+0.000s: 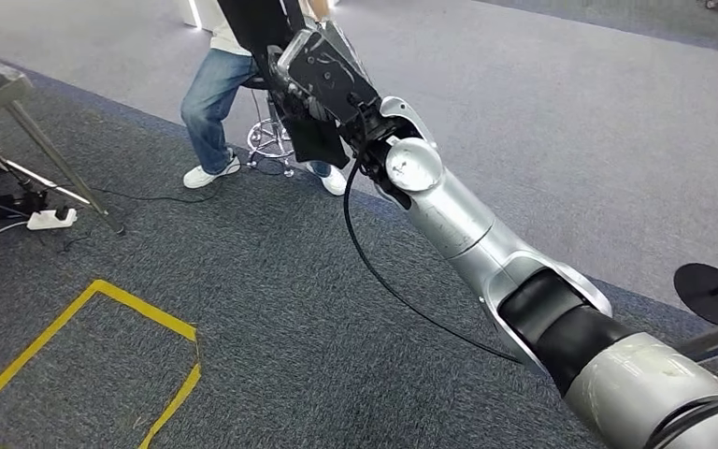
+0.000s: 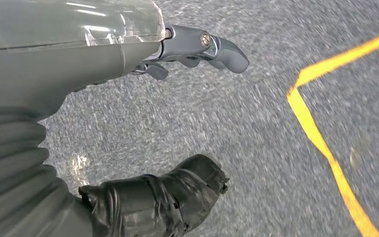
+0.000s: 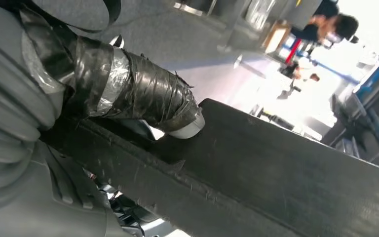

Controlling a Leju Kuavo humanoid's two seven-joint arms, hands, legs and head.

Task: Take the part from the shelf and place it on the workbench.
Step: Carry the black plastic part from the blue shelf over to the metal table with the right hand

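1. The right arm reaches from the lower right of the head view toward the top centre; the right hand [image 1: 313,70] grips the part [image 1: 271,23], a flat black panel standing up past the frame's top edge.
2. In the right wrist view the taped thumb [image 3: 143,96] presses on the part's dark surface [image 3: 286,163], which crosses the frame from centre left to lower right.
3. The left hand [image 2: 143,118] hangs over grey carpet [image 2: 256,123]; its fingers [image 2: 212,47] are apart from the thumb [image 2: 177,192] and hold nothing.
4. A seated person [image 1: 210,103] on a stool [image 1: 271,140] is at the top centre of the head view, behind the part.
5. Yellow floor tape [image 1: 103,313] lies at lower left; a power strip [image 1: 51,218] lies at left, beside a metal leg [image 1: 56,154].
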